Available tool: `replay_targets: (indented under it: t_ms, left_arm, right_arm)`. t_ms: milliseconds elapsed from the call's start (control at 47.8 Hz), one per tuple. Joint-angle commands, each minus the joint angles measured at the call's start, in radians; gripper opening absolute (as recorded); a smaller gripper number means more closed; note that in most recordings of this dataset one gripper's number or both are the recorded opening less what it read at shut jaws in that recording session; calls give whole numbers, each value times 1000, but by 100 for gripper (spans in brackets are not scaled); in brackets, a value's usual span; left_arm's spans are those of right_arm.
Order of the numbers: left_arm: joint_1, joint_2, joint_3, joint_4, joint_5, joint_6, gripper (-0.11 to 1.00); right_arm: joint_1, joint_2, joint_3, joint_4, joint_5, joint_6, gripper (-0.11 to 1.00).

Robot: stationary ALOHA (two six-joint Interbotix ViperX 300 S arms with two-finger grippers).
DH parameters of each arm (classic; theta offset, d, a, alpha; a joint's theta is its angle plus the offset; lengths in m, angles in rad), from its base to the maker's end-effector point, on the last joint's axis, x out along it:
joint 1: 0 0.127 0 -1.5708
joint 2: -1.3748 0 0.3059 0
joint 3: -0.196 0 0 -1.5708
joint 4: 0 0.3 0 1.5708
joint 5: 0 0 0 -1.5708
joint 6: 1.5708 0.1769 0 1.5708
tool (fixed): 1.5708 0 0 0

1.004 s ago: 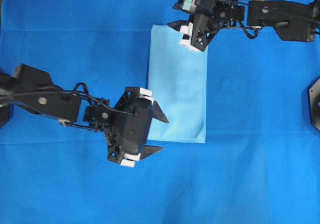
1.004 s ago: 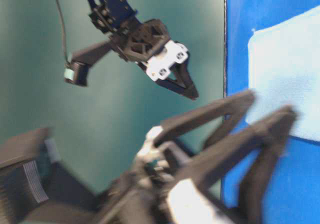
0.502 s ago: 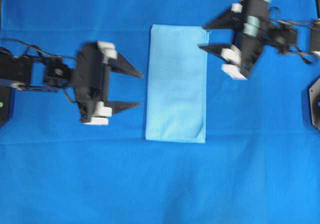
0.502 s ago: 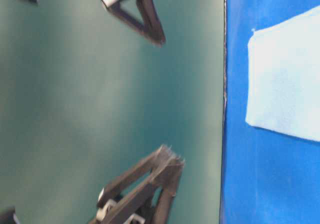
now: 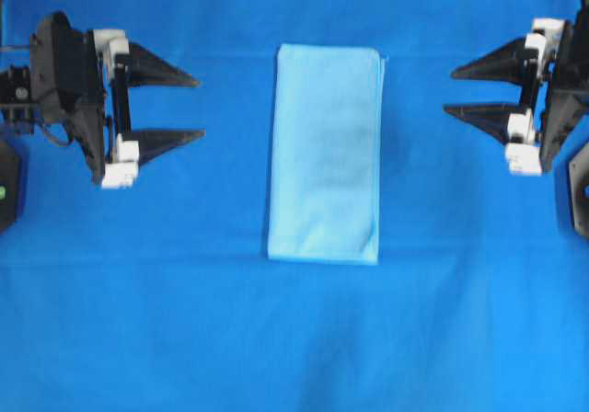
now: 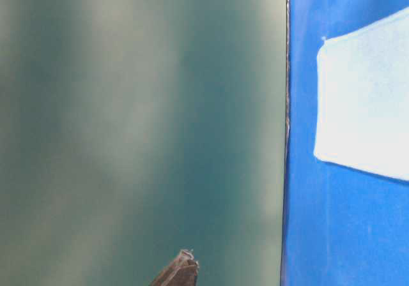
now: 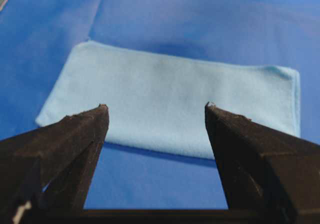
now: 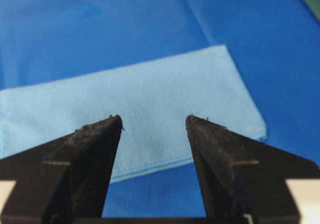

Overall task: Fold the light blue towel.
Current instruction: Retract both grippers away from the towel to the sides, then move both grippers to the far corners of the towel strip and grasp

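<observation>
The light blue towel [image 5: 326, 153] lies flat in the middle of the table, folded into a tall narrow rectangle. It also shows in the left wrist view [image 7: 175, 99], the right wrist view [image 8: 135, 99] and the table-level view [image 6: 367, 101]. My left gripper [image 5: 200, 108] is open and empty at the far left, pointing at the towel and well apart from it. My right gripper [image 5: 448, 90] is open and empty at the far right, also pointing at the towel and apart from it. Both jaws stand wide with only cloth and sheet between them.
A deep royal-blue sheet [image 5: 294, 338] covers the whole table. A black arm base [image 5: 580, 191] sits at the right edge. A green wall [image 6: 140, 120] fills the left of the table-level view, with one dark fingertip [image 6: 182, 273] at the bottom.
Both arms have pulled back from the towel to the far left and far right edges. The towel stays folded and has not moved.
</observation>
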Motion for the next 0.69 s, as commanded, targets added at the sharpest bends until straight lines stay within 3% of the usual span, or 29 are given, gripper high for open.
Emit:
replay_targets:
  t_ms: [0, 293, 460, 669]
  left_arm:
    - [3, 3, -15, -2, -11, -3, 74]
    - [3, 35, -35, 0, -12, -2, 74]
    - [37, 98, -80, 0, -28, 8, 74]
    - [109, 270, -192, 0, -28, 14, 74]
  right_arm:
    - [2, 9, -14, 3, -9, 2, 59]
    - [-9, 17, -18, 3, -8, 5, 59]
    - [-83, 81, -46, 2, -2, 3, 59]
    - [-183, 270, -112, -15, -2, -11, 59]
